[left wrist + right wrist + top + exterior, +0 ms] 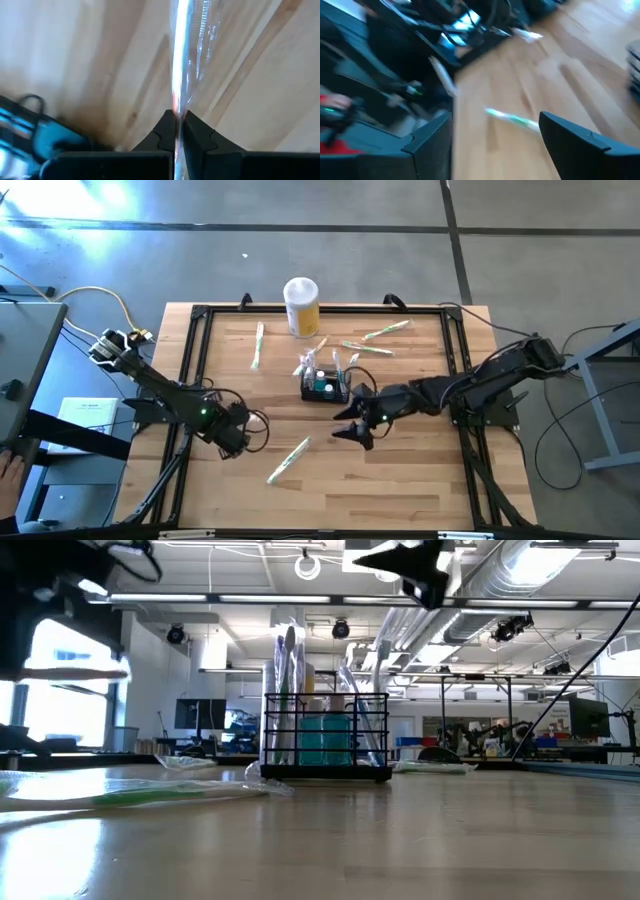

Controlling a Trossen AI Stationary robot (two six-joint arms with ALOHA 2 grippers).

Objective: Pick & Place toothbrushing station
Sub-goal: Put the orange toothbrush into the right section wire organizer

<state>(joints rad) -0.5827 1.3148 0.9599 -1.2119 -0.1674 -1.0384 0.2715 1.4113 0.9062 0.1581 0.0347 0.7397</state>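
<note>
The toothbrushing station, a small black wire-mesh basket (325, 388), stands on its base at the middle of the wooden table, with wrapped toothbrushes and a teal thing upright in it; it also shows in the low view (325, 740). My right gripper (352, 432) is open, raised above the table just near-right of the basket, and touches nothing; its wide-apart fingers show in the right wrist view (495, 120). My left gripper (240, 442) is at the near left of the table, shut on a toothbrush in its clear plastic wrapper (187, 55). My left gripper pinches the wrapped toothbrush between its two fingertips (165, 131). The toothbrush reaches out ahead of the fingers over the wood. Whether its far end lies on the table I cannot tell.
A tall yellow-and-white canister (301, 305) stands at the far middle. Wrapped toothbrushes lie loose: one far left (258, 345), two far right (385, 330), one near the front (288, 460). A black frame (195, 360) edges the table.
</note>
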